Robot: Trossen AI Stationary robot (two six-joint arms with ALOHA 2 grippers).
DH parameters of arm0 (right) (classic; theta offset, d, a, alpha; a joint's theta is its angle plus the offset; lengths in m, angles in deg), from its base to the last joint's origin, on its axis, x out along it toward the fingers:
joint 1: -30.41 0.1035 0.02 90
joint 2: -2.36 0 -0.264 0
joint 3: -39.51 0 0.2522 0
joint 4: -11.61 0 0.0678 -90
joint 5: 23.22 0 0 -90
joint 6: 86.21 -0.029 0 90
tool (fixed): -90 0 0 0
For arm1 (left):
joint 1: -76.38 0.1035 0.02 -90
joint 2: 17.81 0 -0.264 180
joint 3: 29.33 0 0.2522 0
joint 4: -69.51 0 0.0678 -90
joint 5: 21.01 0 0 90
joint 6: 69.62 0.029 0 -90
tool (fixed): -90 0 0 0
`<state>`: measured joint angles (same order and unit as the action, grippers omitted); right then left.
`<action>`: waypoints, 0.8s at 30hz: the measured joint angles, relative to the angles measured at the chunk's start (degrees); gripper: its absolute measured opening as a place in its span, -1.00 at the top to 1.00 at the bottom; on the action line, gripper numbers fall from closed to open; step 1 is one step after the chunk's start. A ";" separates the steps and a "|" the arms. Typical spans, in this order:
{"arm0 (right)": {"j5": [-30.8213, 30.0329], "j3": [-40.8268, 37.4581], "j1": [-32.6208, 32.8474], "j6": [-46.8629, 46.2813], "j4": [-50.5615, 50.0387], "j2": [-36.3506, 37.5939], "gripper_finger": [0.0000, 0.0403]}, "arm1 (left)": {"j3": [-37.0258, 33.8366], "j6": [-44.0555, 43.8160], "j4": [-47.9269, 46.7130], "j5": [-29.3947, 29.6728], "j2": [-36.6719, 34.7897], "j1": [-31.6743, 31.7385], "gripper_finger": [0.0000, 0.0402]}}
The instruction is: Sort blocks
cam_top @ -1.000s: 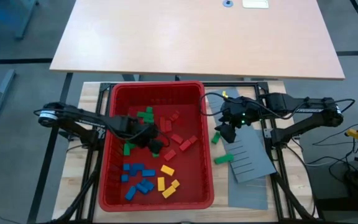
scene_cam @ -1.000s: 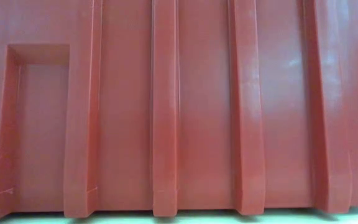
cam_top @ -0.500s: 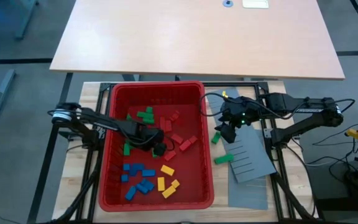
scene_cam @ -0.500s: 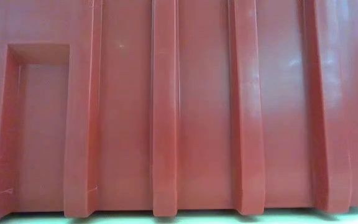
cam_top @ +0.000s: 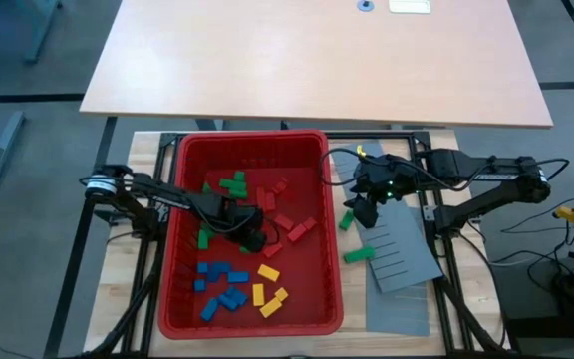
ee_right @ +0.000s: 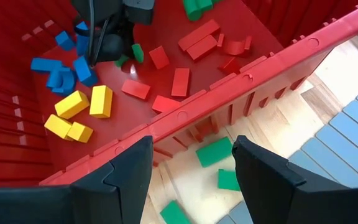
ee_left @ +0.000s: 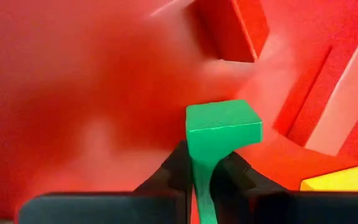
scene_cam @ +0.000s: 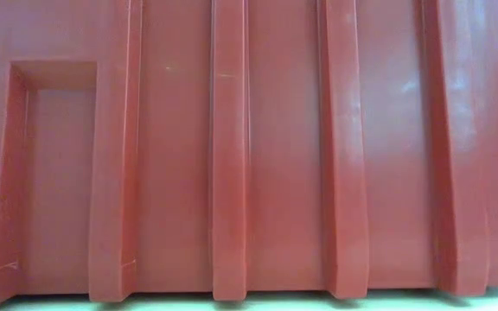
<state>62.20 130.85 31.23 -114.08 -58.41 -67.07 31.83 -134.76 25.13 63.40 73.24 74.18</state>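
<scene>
Over on the left side of the table, left gripper sits low inside the red bin, jaws nearly closed, pinching a green block by its lower end. The block stands on end between the fingers, long axis running out along the gripper toward the bin floor.

Sorting looks partly done: blue blocks grouped at the bin's front left, yellow blocks just beside them, red blocks loose through the middle and right, a few green blocks near the back. Reds are still scattered.

Right of the bin, right gripper hovers above the bin's outer wall, jaws wide apart, holding nothing. More green blocks lie outside, on the wood and on the grey slotted panel, pointing different ways, still needing a place.
</scene>
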 joint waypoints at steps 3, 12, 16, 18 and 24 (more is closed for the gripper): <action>-0.02 0.00 0.00 0.00 0.04 0.00 0.01 | 0.29 1.90 -0.31 -0.13 0.00 0.00 0.93; -0.04 0.00 0.00 -0.03 4.67 0.00 0.01 | 9.61 9.68 -0.38 1.70 -6.19 -0.02 0.94; 0.00 0.00 0.00 0.94 11.96 0.00 0.01 | 15.22 14.75 -0.12 6.37 -11.00 -0.02 0.94; 0.01 0.00 0.00 1.61 17.58 0.00 0.01 | 17.81 17.53 0.33 9.72 -13.27 -0.01 0.94; 0.46 0.00 0.01 3.22 37.36 0.00 0.01 | 24.31 27.20 7.70 18.52 -18.63 0.02 0.94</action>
<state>62.66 130.85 31.25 -110.86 -21.05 -67.07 56.14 -107.56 32.83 81.92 54.60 74.20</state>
